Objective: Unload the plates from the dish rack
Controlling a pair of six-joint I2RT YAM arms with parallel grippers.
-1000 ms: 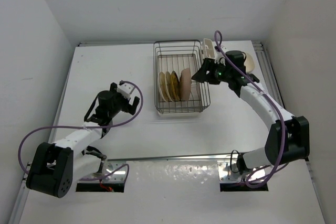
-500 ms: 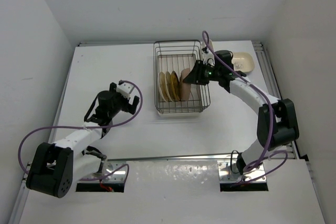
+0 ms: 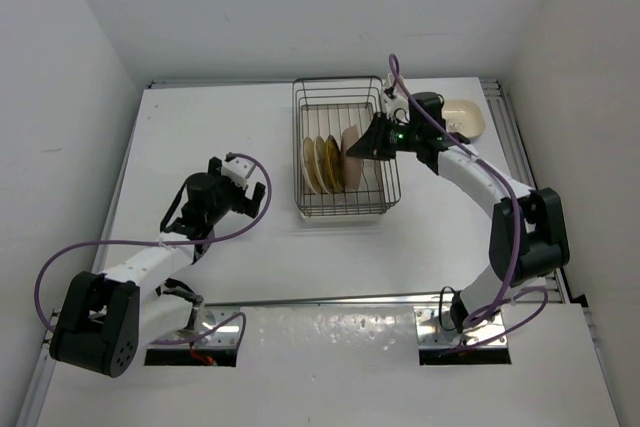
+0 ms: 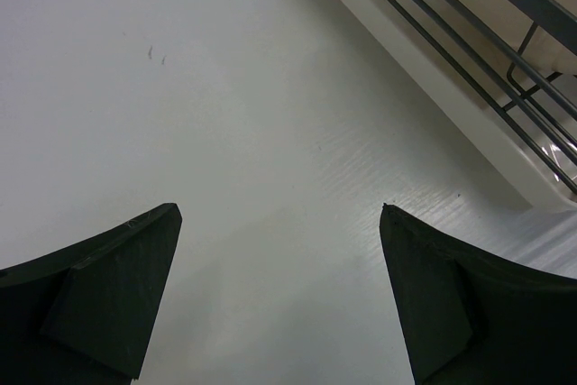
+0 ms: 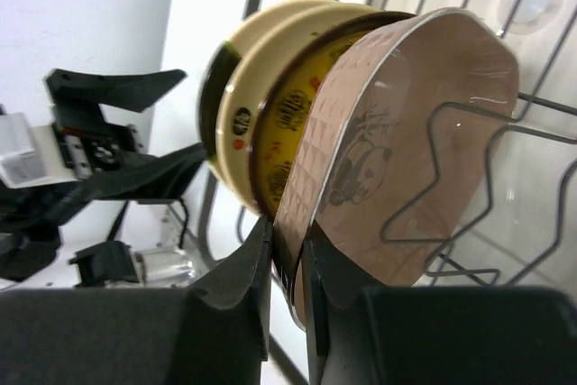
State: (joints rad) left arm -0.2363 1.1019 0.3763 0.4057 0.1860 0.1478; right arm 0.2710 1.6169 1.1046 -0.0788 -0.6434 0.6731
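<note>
Nearest the bases, the left gripper hangs with its jaws spread wide over the bare white table, holding nothing, the silver wire dish rack just beside it. Further out, inside that rack, stands the one that matters: the pinkish-beige rounded-square plate, upright on edge between the divider prongs, right against the round yellow-gold patterned plate and the cream round plate behind it. It looks stiff, glossy and light, probably slippery and liable to chip if it knocks a wire, so the exposed upper rim is the place to take it, lifting straight up out of the prongs. And that is where the right gripper sits, its jaws nearly together and pinched on that rim, one finger on each face. Beyond, a white plastic cutlery cup clings to the rack's far corner, and a cream rounded-square dish lies on the table beside it.
</note>
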